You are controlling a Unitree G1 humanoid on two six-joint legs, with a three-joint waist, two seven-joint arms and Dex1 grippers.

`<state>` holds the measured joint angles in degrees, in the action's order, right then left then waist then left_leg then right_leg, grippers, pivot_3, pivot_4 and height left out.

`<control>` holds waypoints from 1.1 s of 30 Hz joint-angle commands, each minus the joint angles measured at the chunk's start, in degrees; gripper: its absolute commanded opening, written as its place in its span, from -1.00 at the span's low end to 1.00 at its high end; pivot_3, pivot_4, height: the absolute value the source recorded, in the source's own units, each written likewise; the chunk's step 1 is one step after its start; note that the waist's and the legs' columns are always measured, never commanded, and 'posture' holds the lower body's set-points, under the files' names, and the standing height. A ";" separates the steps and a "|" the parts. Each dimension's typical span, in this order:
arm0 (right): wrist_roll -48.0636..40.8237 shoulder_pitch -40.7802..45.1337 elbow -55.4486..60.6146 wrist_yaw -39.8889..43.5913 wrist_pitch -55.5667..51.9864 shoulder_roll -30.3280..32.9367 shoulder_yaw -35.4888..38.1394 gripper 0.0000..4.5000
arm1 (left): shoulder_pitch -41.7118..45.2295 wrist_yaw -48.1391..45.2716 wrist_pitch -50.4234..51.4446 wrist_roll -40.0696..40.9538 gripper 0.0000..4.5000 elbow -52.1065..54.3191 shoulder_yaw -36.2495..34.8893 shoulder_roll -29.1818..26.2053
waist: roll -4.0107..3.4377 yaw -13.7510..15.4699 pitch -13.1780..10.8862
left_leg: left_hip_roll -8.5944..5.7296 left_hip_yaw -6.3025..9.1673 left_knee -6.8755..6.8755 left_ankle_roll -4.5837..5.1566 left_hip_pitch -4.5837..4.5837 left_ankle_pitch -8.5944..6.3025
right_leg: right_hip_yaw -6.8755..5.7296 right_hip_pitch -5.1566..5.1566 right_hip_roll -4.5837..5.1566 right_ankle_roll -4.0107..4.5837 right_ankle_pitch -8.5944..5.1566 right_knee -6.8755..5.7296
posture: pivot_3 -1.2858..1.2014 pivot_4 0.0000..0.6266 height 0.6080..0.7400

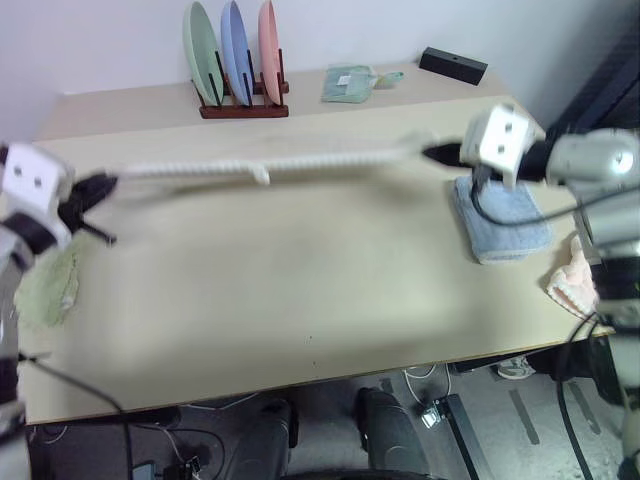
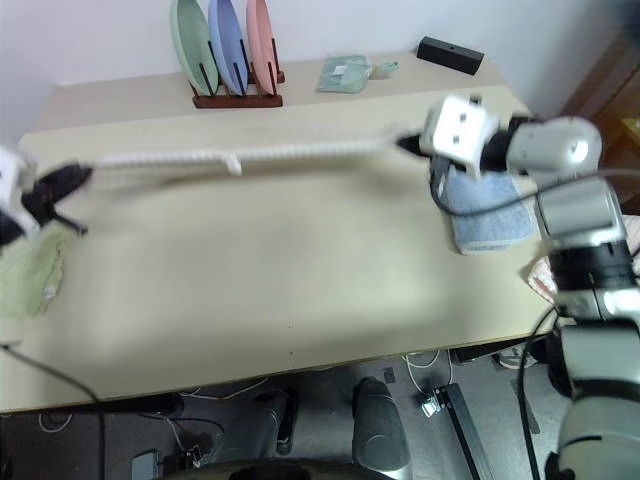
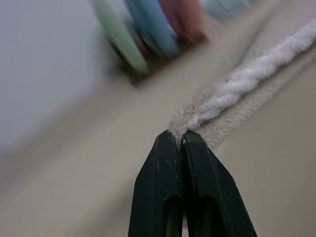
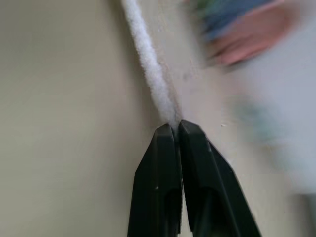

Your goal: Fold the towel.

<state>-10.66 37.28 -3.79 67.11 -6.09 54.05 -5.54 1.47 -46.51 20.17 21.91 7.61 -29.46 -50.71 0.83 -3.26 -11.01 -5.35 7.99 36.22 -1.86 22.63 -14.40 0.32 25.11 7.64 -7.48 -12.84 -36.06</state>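
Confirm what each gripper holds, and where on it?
Both hold the towel: left gripper and right gripper each have jaws shut on an opposite end of its white corded edge, stretched between them.

The towel (image 1: pixel 300 270) is held up over the middle of the table (image 1: pixel 300 360), its far edge stretched between the left gripper (image 1: pixel 100 187) at the left side and the right gripper (image 1: pixel 432 153) at the right side. A plate rack (image 1: pixel 240 100) stands behind the towel near the table's back edge. A small cloth (image 1: pixel 350 83) lies right of the rack, a box (image 1: pixel 453 65) further right. A folded towel (image 1: pixel 500 220) lies under the right gripper's arm. A crumpled towel (image 1: pixel 45 290) lies at the left edge.
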 commanded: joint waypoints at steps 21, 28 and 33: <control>8.07 5.80 -18.88 -2.21 4.67 -8.01 -5.50 -0.95 | 3.05 -0.79 2.35 -5.68 -1.00 -8.28 10.65 -0.68 | 0.00 2.18 0.00 | 0.19 -0.54 0.31 -0.03 -0.33 0.00 | -0.05 -0.42 -0.09 0.10 0.15 0.06 | 0.03 -0.52 0.96; 11.64 12.58 -34.29 -3.40 12.66 -13.64 -6.52 -0.95 | 8.11 0.49 -0.87 -8.51 -1.00 -14.74 15.16 1.46 | -0.01 2.18 0.00 | 0.17 -0.49 0.28 -0.04 -0.31 0.00 | -0.05 -0.38 -0.09 0.06 0.20 0.04 | 0.03 -0.52 0.96; 12.91 14.35 -38.98 -5.97 14.64 -15.63 -5.62 -0.95 | 8.76 1.50 -0.63 -7.82 -1.00 -15.58 14.65 3.02 | -0.01 2.14 0.00 | 0.17 -0.47 0.28 -0.05 -0.31 0.01 | -0.05 -0.37 -0.10 0.07 0.22 0.02 | 0.03 -0.52 0.96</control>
<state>2.04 49.77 -42.43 62.62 7.86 38.46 -12.95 9.55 -45.74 19.68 13.69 -7.97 -13.13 -47.74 0.82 -1.12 -11.01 -5.18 7.52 36.49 -1.91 22.32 -14.39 0.28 24.75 7.54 -7.41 -12.62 -36.04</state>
